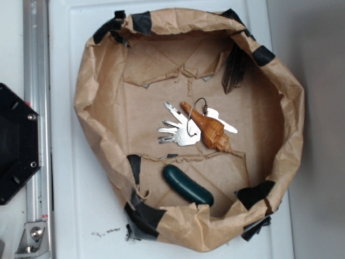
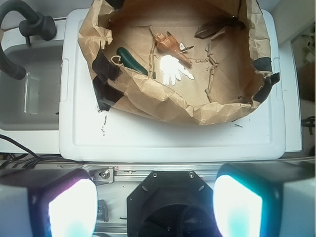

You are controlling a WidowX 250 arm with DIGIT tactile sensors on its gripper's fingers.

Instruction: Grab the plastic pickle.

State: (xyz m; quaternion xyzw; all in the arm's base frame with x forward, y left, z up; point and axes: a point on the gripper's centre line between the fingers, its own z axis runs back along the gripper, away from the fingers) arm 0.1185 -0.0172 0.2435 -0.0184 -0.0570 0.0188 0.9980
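Two pincer (image 2: 155, 205) fingers wide apart, empty

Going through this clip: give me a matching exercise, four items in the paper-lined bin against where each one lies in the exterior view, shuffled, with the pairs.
Things:
1. plastic pickle
2. seashell
3. feather
4. keys

Places in the exterior view:
A. upper right, leaning against the bin's paper wall
B. centre, left of and partly under the orange-brown item
C. lower middle, lying at an angle near the front wall
D. centre, lying at an angle with a wire ring around its top end

Pairs: 1-C, 2-D, 3-A, 4-B
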